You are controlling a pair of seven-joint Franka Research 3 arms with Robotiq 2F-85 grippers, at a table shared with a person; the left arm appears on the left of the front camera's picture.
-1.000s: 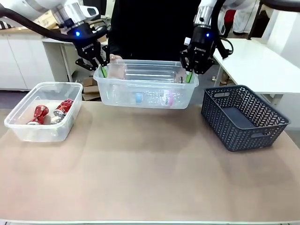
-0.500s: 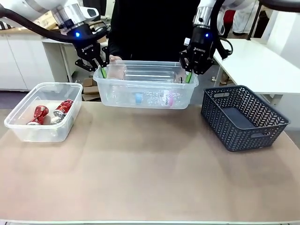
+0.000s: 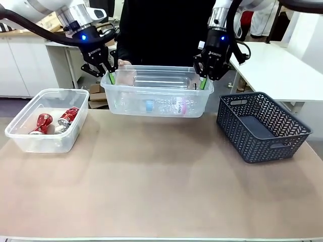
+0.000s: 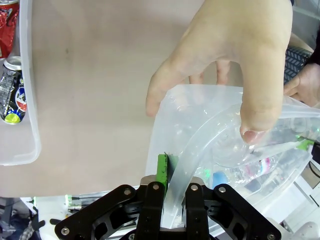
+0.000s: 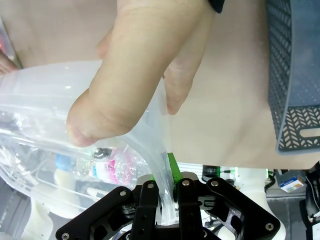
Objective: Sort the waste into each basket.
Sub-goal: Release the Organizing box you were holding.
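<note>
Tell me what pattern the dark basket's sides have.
Herringbone slots in the dark grey basket, clearest in the front view.

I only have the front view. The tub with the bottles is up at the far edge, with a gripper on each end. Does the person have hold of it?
Observer: Yes. In the left wrist view a person's hand grips the clear tub by its rim, thumb inside, just past the left gripper.
Operator: Other end?
Observer: Same. In the right wrist view the other hand clasps the rim, thumb inside, just beyond the right gripper.
Operator: Jaws off?
Observer: The right pads look closed on the rim. On the left, the rim sits between the fingers, but I can't tell if they press it.
</note>
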